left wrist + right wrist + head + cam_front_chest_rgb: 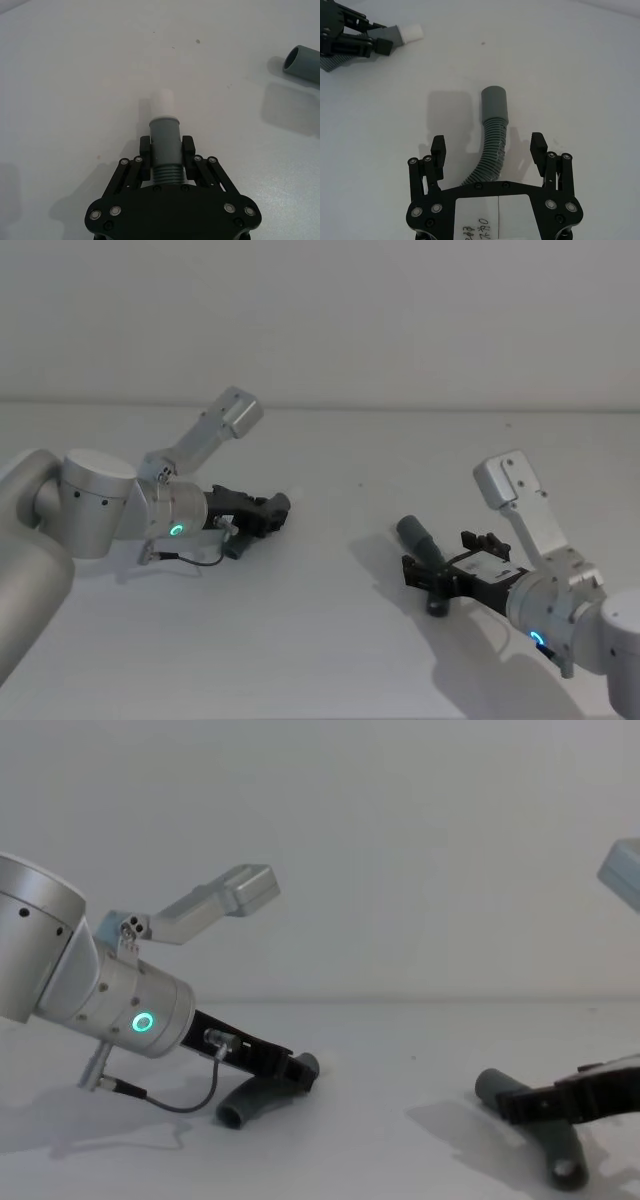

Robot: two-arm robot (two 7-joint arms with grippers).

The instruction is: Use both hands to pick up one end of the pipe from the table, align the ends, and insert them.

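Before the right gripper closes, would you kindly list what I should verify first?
1. The left gripper is shut on the spigot piece: ok.
2. The right gripper is open: ok.
3. The cuffed piece lies between the right gripper's fingers: ok.
4. The right gripper is low enough to catch it: cannot tell.
5. The whitish spigot and grey cuff are lined up: not ok, well apart.

Right claw (488,141) wide open astride the curved ribbed pipe piece (491,152), grey cuff (495,104) farthest out.
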